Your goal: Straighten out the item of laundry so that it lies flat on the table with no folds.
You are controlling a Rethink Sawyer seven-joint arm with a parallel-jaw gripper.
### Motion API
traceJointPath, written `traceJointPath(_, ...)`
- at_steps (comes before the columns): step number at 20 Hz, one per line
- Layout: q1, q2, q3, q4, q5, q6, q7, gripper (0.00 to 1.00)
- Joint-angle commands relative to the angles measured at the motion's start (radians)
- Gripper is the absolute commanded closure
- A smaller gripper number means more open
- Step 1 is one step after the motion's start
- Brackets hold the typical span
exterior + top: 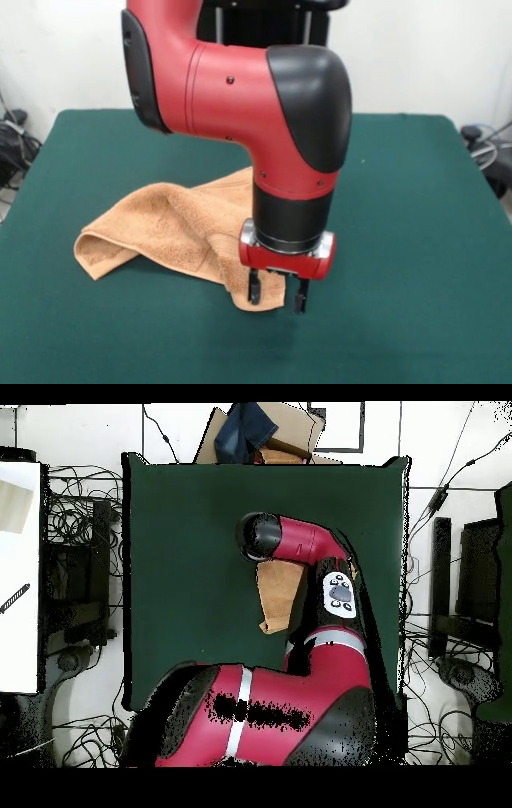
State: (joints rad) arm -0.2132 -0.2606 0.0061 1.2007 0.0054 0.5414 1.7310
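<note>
The item of laundry (172, 228) is a peach-orange towel, crumpled and folded over itself on the green table (416, 240). Its left end is doubled under and a woven band shows near its right end. My gripper (278, 298) points straight down at the towel's near right corner, open. The left finger (254, 288) stands against the towel's edge and the right finger (301, 298) is over bare table. In the overhead view part of the towel (274, 594) shows beside the arm on the table (180, 534), and the gripper is hidden under the wrist.
A cardboard box (290, 432) with a dark blue cloth sits beyond the table's far edge in the overhead view. Cables (75, 524) lie around the table's sides, and a white surface (20, 574) stands at the left.
</note>
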Motion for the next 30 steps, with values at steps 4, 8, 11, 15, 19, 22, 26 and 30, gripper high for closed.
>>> traceJointPath(4,-0.031,0.062,0.085,0.108,-0.088,-0.060,-0.010,0.00)
traceJointPath(8,-0.027,0.058,0.085,0.109,-0.099,-0.067,-0.008,0.00)
traceJointPath(11,-0.016,0.051,0.078,0.109,-0.101,-0.060,-0.004,0.00)
traceJointPath(15,-0.006,0.043,0.071,0.112,-0.104,-0.097,0.016,0.00)
traceJointPath(19,-0.036,0.041,0.113,0.131,-0.114,-0.223,0.023,0.00)
traceJointPath(22,-0.053,0.042,0.132,0.138,-0.120,-0.251,0.023,1.00)
traceJointPath(26,-0.064,0.039,0.147,0.145,-0.133,-0.253,0.024,1.00)
traceJointPath(30,-0.075,0.041,0.163,0.143,-0.143,-0.249,0.016,1.00)
